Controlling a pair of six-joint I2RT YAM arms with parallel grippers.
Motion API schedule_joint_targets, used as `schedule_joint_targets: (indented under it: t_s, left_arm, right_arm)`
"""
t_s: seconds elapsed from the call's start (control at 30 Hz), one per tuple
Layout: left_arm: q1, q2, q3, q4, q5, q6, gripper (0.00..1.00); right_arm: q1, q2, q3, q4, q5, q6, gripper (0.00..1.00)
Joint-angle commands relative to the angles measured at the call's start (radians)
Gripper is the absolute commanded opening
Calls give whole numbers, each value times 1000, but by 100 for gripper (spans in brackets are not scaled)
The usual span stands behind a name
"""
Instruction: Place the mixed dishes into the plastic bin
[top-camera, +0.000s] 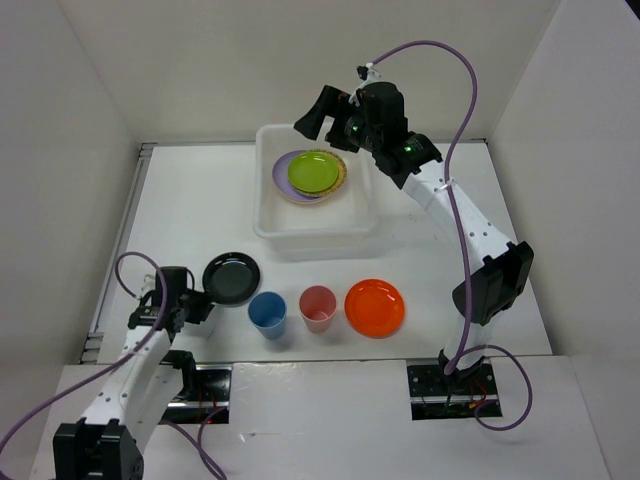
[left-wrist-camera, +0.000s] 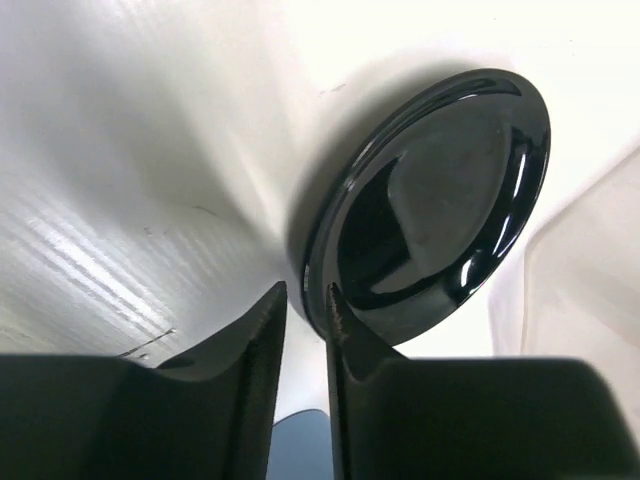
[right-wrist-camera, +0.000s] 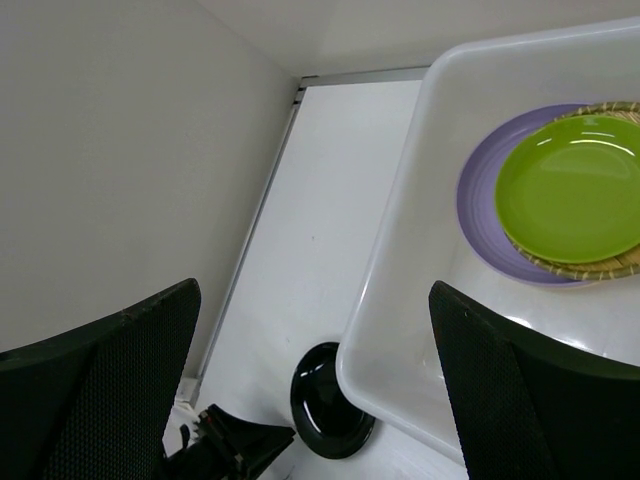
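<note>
The plastic bin (top-camera: 318, 237) stands mid-table and holds the lilac plate (top-camera: 283, 172), the tan woven plate (top-camera: 344, 182) and the lime green plate (top-camera: 315, 172) on top; I cannot make out the peach plate. The bin (right-wrist-camera: 400, 220) and these plates also show in the right wrist view. My right gripper (top-camera: 322, 120) (right-wrist-camera: 315, 290) hangs open and empty above the bin's far edge. The black plate (top-camera: 232, 277) (left-wrist-camera: 440, 200) lies front left. My left gripper (top-camera: 207, 300) (left-wrist-camera: 308, 292) is narrowed on its near rim. The blue cup (top-camera: 267, 313), pink-red cup (top-camera: 318, 306) and orange plate (top-camera: 375, 306) stand in front.
White walls close the table on the left, back and right. The right arm's purple cable (top-camera: 465, 120) arcs over the table's right side. The black plate (right-wrist-camera: 325, 400) sits just by the bin's near left corner.
</note>
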Motion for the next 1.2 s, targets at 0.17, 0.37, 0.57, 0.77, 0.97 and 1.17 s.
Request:
schedule_joint_targets:
  t_s: [0.17,0.37,0.57,0.77,0.97,1.17]
  left_arm:
    - [-4,-38,-26,7,-26,-16,30]
    - [-4,203,54,73,-35,56,40]
    - [-4,328,91,125,-46,79,40]
    - [-4,337,91,144,-64,79,30]
    - [-4,319,82,162,-82,79,4]
    - [-4,282,73,139,-93,79,0]
  right_arm:
    - [-4,-30,51,-20,-12,-8,100]
    - [-13,-30,61,-29,-12,-8,100]
    - [-22,-30,70,-38,-3,-8,100]
    - [-32,-21,70,-38,-3,-18,100]
    - [-32,-10,88,-49,-12,-18,100]
    - [-32,-10,88,-58,-12,-18,100]
